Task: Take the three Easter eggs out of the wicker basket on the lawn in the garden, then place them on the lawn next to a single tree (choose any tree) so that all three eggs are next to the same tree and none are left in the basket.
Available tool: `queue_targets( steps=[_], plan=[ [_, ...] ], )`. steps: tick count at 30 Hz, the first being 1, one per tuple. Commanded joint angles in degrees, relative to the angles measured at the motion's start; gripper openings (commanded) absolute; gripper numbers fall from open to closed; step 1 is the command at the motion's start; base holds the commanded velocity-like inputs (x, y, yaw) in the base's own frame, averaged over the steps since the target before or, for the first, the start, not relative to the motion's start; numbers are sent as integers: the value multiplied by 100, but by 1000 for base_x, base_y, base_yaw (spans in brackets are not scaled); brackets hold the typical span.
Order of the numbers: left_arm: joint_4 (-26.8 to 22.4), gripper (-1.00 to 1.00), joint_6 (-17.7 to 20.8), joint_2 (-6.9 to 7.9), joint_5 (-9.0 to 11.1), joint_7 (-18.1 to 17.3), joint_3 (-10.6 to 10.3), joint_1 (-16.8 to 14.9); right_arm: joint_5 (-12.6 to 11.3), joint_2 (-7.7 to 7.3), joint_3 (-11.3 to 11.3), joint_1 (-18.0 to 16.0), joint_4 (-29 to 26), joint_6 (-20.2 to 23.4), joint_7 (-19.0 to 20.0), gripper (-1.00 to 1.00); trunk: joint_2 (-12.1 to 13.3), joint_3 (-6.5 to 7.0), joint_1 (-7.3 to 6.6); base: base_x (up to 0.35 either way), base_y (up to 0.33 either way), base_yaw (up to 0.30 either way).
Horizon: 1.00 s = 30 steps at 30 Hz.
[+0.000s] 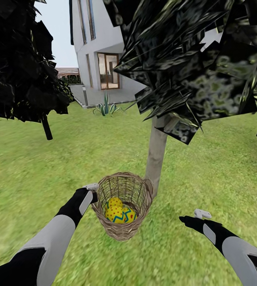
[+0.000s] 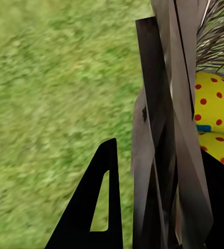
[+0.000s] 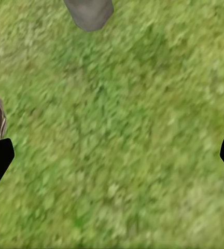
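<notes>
The left gripper (image 1: pixel 92 190) is clamped on the rim of the wicker basket (image 1: pixel 122 204), holding it near the tree (image 1: pixel 156 161) with the Easter eggs (image 1: pixel 118 212) inside. The right gripper (image 1: pixel 200 216) hangs spread open over the lawn (image 1: pixel 208 167). The basket looks tilted, so I'd worry an egg could roll out and away from the trunk.

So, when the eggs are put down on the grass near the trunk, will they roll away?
Probably a little. The Easter eggs look smooth and rounded, so they may roll or slip from the fingers. The lawn looks fairly flat beside the tree, so they should settle soon.
</notes>
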Motion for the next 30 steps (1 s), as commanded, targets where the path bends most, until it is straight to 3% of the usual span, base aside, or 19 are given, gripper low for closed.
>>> queue_targets(
  steps=[1,30],
  plan=[
    [-12,-100,5,-5,74,42,20,-4,-54,-1,-14,-1,-9,39,17,100,-45,-24,22,0,0,0],
    [-3,-100,5,-5,74,42,20,-4,-54,7,-1,-1,-18,-58,25,100,-1208,-551,659,0,0,0]
  ],
)
